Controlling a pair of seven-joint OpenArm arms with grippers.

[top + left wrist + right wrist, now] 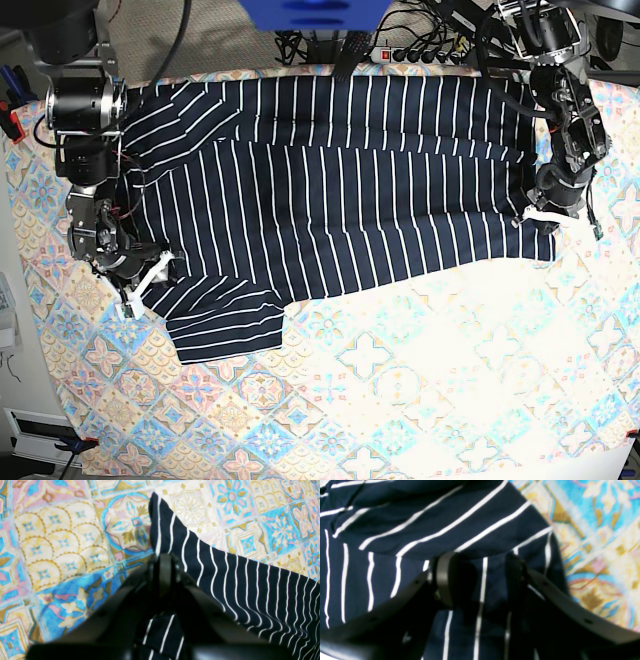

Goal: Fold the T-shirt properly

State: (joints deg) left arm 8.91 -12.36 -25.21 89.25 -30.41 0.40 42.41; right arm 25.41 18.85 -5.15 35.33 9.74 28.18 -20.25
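Note:
The dark navy T-shirt (330, 190) with thin white stripes lies spread across the far half of the table, one sleeve folded out at the front left. My left gripper (545, 222) is at the shirt's right lower corner, shut on the T-shirt (250, 585). In the left wrist view its jaws (163, 555) pinch a striped edge that rises to a point beyond them. My right gripper (145, 285) stands open at the left sleeve. Its fingers (445, 577) straddle flat striped fabric of the T-shirt (382, 575), close to the sleeve's edge.
A pastel floral-tile cloth (400, 380) covers the table under the shirt and shows bare across the front half. A power strip with cables (420, 55) lies behind the table's far edge. A blue object (310, 12) sits at top centre.

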